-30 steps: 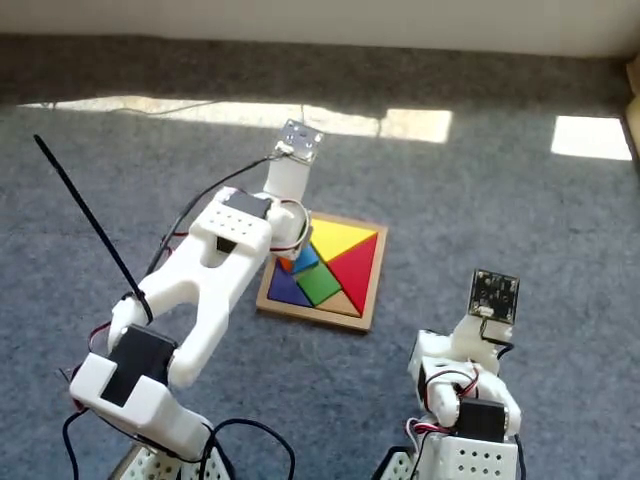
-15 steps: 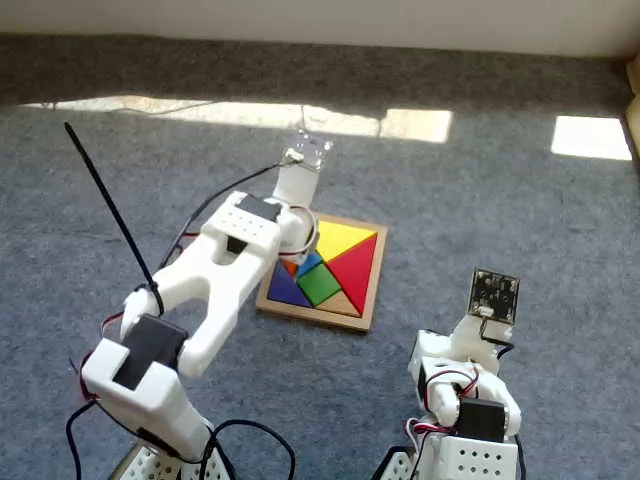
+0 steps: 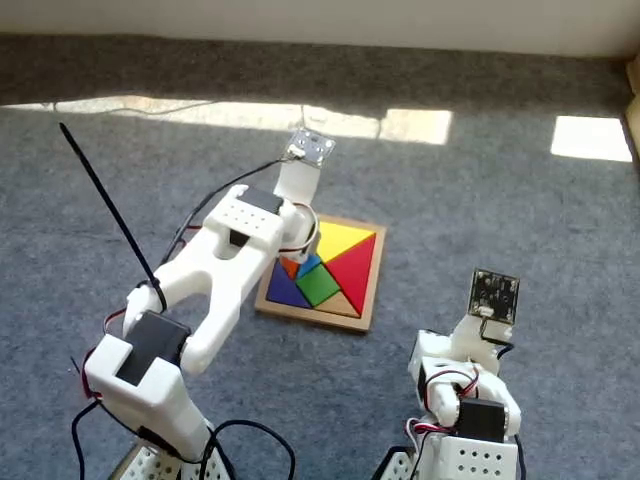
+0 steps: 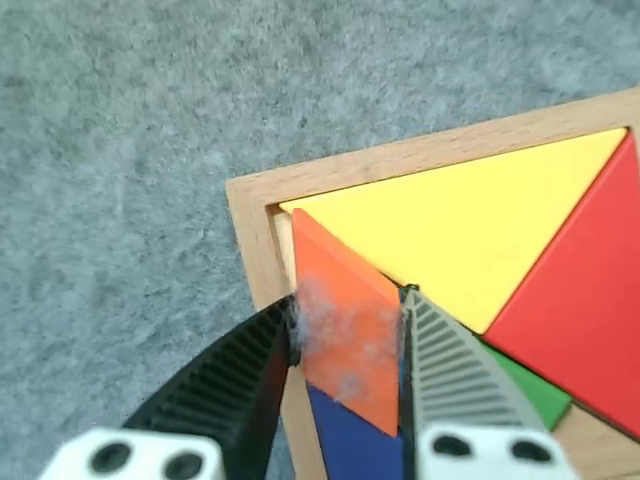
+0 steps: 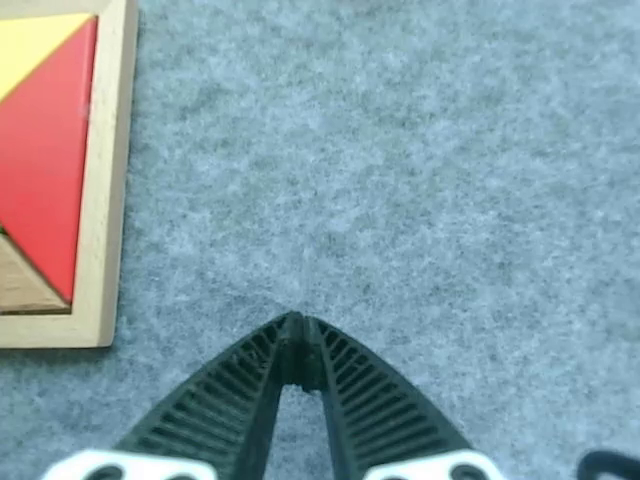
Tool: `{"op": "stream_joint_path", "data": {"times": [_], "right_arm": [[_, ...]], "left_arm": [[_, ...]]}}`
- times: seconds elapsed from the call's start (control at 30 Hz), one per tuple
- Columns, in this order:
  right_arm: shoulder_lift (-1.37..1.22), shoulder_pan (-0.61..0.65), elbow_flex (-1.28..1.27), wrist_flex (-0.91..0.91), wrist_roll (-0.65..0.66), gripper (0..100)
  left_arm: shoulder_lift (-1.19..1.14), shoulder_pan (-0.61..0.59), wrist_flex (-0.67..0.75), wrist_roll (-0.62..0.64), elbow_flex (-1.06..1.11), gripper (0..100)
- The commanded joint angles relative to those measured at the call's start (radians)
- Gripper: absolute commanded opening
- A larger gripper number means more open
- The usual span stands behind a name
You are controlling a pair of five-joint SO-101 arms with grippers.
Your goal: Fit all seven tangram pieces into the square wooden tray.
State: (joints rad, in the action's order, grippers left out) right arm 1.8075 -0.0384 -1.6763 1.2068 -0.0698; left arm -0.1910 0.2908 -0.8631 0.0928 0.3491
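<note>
My left gripper (image 4: 350,303) pinches the orange piece (image 4: 343,345) in the corner of the wooden tray (image 4: 252,240), against the yellow triangle (image 4: 450,230); that arm has edged farther out since a second ago. My right gripper (image 5: 298,330) sits closed over the carpet (image 5: 400,150), unmoved

there was one wooden tray (image 4: 250,250). seven tangram pieces could be counted: one yellow triangle (image 3: 345,240) at the tray's 12 o'clock, one red triangle (image 3: 358,268) at 3, one tan triangle (image 3: 345,303) at 5, one green piece (image 3: 320,287) near 6, one blue piece (image 3: 285,290) at 8, one orange piece (image 4: 345,330) at 9, one light blue piece between the orange and green ones. two arms: left arm (image 3: 215,280), right arm (image 3: 465,390). two grippers: left gripper (image 4: 350,305), right gripper (image 5: 300,322).
</note>
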Motion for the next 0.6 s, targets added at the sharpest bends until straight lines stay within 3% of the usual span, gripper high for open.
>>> {"op": "stream_joint_path", "data": {"times": [0.0, 0.57], "right_arm": [[0.010, -0.008, -0.093, 0.008, -0.008, 1.2], [0.010, -0.008, -0.093, 0.008, -0.008, 1.2]], "left_arm": [[0.012, -0.005, -0.006, 0.064, -0.041, 21], [0.015, -0.041, -0.041, 0.064, -0.045, 21]]}}
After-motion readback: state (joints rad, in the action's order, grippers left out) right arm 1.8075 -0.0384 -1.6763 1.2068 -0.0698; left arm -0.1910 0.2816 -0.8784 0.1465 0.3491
